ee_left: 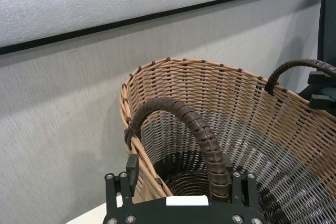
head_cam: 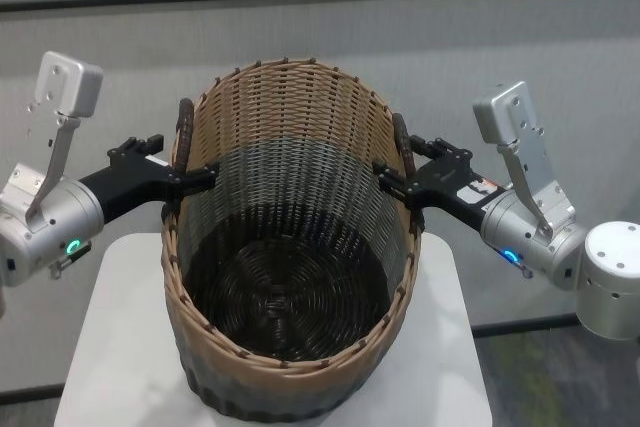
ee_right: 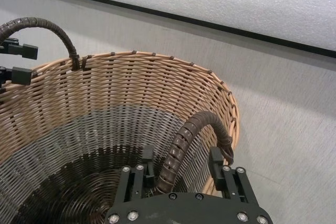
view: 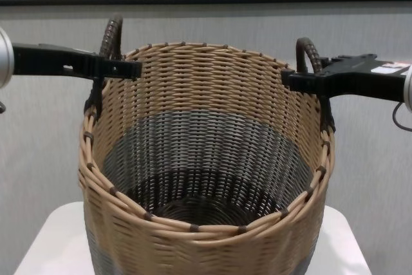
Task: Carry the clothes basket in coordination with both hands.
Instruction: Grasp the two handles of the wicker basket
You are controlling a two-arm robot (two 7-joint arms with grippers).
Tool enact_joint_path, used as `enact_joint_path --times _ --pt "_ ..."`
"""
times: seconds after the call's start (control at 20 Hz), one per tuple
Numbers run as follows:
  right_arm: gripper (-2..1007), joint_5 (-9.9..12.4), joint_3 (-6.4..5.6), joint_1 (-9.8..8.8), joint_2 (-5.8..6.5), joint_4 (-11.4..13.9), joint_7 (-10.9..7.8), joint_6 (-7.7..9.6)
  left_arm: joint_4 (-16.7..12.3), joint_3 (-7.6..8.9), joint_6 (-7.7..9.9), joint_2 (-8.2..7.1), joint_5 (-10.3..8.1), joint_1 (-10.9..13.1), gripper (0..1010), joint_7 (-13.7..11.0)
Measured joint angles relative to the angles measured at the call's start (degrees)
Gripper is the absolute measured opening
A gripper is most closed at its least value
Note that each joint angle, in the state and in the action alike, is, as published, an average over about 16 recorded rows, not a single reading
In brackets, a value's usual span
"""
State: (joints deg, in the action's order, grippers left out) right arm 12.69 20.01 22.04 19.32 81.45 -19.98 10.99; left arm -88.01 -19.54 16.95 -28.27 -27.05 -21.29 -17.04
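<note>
Clothes basket (head_cam: 290, 277) sits upright on the white bench (head_cam: 120, 347), empty, not yet lifted. Left gripper (head_cam: 190, 179) at nine o'clock of the rim, jaws spread either side of the left loop handle (ee_left: 202, 135), not pinching. Right gripper (head_cam: 393, 179) at three o'clock, jaws likewise straddling the right loop handle (ee_right: 181, 142), gaps visible on both sides. Approach done, apparently; closing on both handles, lifting together and carrying left to do.

One clothes basket (head_cam: 290, 247) on one table (head_cam: 120, 347); two loop handles; two end effectors, one flanking each side.
</note>
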Motion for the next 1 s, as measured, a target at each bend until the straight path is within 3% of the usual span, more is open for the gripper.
enact_joint_path --times 0.4,0.7,1.0 --pt "404 0.0 -0.03 -0.04 0.03 0.05 0.01 -0.03 0.0 0.0 0.0 0.0 0.0 0.0 797 0.0" --pt "211 0.0 -0.04 -0.06 0.04 0.08 0.0 -0.04 0.0 0.0 0.0 0.0 0.0 0.0 585 0.0" --pt "97 0.0 -0.04 -0.08 0.05 0.1 0.0 -0.04 0.0 0.0 0.0 0.0 0.0 0.0 332 0.0"
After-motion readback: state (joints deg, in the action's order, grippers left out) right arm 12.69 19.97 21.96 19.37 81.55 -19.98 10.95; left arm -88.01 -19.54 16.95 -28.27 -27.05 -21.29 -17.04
